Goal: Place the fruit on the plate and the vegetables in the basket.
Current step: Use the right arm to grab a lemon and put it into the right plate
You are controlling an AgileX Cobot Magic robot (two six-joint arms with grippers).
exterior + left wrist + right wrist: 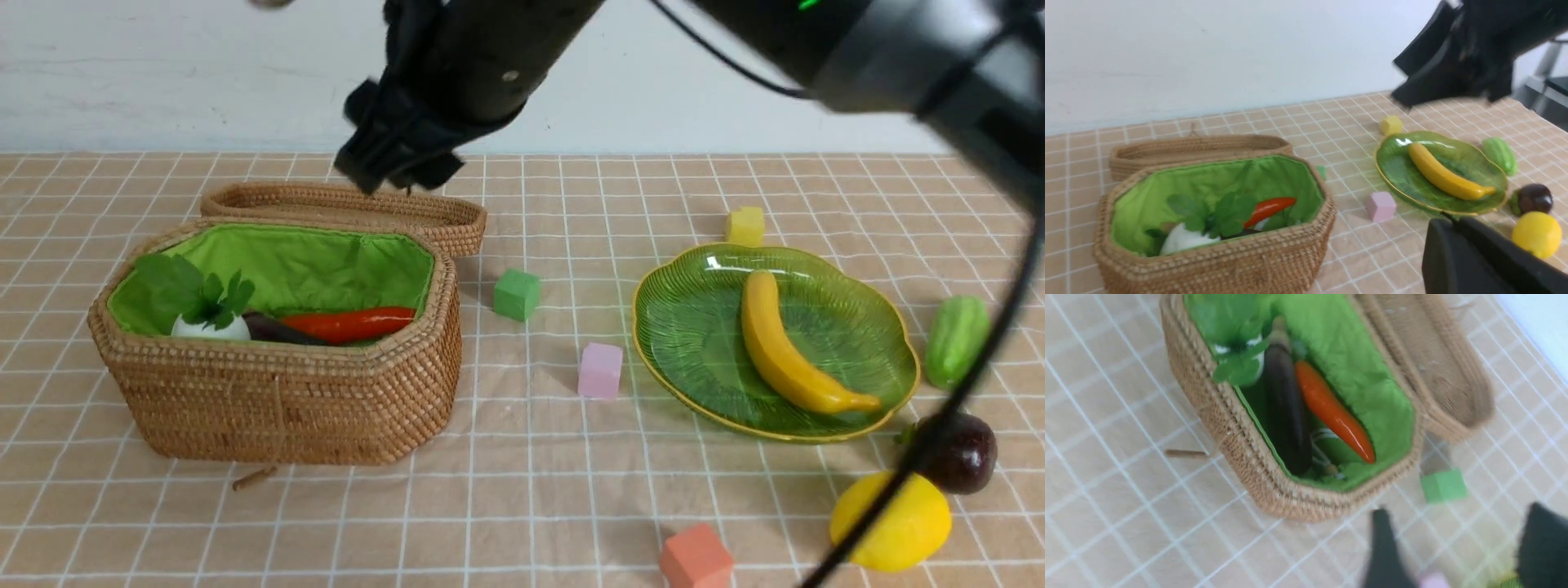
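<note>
The wicker basket (277, 408) holds the red chili pepper, the radish (211, 328) and the eggplant (273, 329). The banana (784, 347) lies on the green plate (694, 327). The gourd (955, 339), the purple fruit (967, 457) and the lemon (894, 523) lie on the cloth to the right of the plate. My right gripper (384, 167) hangs open and empty above the basket's far right end, its fingers spread in the right wrist view (1457, 522). My left gripper (1449, 220) shows only in the left wrist view, fingers together, holding nothing.
The flat woven lid (351, 208) lies behind the basket. Cubes sit on the cloth: green (516, 294), pink (600, 370), yellow (745, 226) and orange (695, 559). A small brown stick (255, 478) lies in front of the basket. My right arm's cable crosses over the lemon.
</note>
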